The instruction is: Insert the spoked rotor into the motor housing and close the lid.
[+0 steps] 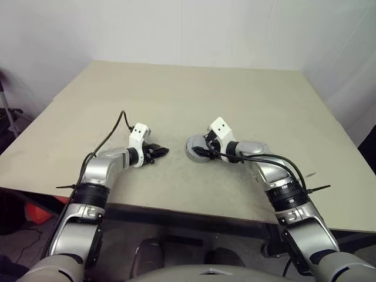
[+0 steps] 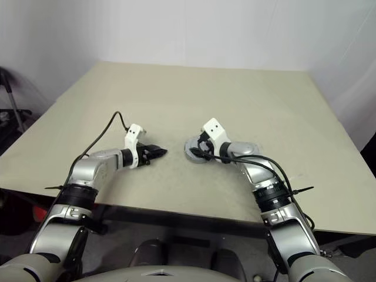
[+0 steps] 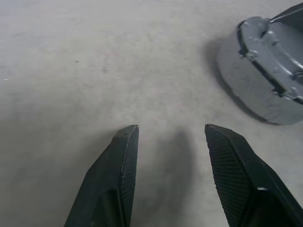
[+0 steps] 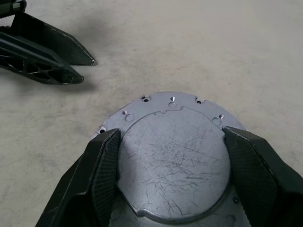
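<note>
Presently the motor housing [image 4: 175, 161] lies flat on the beige counter [image 1: 194, 94], near its front edge and right of centre, its scratched grey lid face [image 4: 173, 142] up. The right gripper [image 4: 170, 156] straddles it: its fingers [image 4: 102, 175] stand spread wide, one at each side of the raised lid, close against its rim — actual contact cannot be confirmed. The left gripper [image 3: 170, 132] rests low over bare counter just beside the housing, to the left, apart from it; its fingers [image 3: 125, 161] are spread with nothing between them. The housing's interior — windings, hub — is hidden under the lid. In the left wrist view the housing is cut off at the frame edge; in the head views the right wrist covers much of it.
</note>
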You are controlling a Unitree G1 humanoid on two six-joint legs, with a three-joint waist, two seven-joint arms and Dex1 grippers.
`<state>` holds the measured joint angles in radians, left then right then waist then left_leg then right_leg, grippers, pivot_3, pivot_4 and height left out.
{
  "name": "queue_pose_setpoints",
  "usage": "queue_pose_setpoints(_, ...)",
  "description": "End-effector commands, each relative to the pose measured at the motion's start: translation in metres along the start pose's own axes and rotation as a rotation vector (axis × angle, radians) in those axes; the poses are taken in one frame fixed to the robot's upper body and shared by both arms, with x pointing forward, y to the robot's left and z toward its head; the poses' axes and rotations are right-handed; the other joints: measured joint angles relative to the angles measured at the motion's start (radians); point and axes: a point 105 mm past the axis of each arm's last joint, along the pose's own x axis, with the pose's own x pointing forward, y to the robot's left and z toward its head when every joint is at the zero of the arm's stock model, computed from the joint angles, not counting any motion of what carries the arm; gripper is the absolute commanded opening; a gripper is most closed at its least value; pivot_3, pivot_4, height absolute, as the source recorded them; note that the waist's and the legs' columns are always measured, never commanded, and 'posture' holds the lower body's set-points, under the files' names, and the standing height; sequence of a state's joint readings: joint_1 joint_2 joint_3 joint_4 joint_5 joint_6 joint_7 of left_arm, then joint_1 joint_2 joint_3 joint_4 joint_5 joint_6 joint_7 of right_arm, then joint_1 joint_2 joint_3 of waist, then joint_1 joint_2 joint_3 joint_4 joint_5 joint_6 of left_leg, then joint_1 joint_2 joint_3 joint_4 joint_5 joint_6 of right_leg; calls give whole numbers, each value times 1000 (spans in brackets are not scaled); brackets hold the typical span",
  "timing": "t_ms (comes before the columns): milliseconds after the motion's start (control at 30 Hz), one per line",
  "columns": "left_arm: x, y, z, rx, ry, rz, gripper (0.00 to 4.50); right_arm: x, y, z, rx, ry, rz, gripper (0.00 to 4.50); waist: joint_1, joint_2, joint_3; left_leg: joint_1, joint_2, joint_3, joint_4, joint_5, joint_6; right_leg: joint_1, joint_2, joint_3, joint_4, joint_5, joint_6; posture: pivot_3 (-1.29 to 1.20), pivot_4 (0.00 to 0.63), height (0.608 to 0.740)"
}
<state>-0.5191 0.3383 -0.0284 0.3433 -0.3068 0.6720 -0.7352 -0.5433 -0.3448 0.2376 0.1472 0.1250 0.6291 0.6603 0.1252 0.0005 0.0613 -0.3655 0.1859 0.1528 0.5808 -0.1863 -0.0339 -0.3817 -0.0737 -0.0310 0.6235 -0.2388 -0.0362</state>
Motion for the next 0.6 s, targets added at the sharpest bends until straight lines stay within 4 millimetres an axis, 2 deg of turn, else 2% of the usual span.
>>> queue_pose_setpoints(33, -1, -7, 12, 18, -41, -18, 2359, -2, -12, -22, 28, 84, -51, 2969, 0, 0, 0, 1, 0, 0, 0, 0, 0, 1, 0, 0, 0, 0, 0, 0, 0, 740)
queue_pose_setpoints(267, -1, -9, 7, 13, -31, -18, 2359, 1, -4, -1, 41, 25, -18, 2969, -1, 0, 0, 13, 0, 0, -1, 0, 0, 13, 0, 0, -2, 0, 0, 0, 0, 740)
queue_pose_setpoints(433, -2, -7, 6, 9, -29, -10, 2359, 1, 2, 11, 53, -8, 8, 2969, -2, 0, 0, 12, 0, 0, -3, 0, 0, 12, 0, 0, -3, -1, 0, 0, 0, 740)
queue_pose_setpoints(600, -1, -8, 6, 7, -31, -9, 2359, 1, -3, 22, 52, -29, -21, 2969, -4, 0, 0, 11, 0, 0, -4, 0, 0, 11, 0, 0, -3, -1, 0, 0, 0, 740)
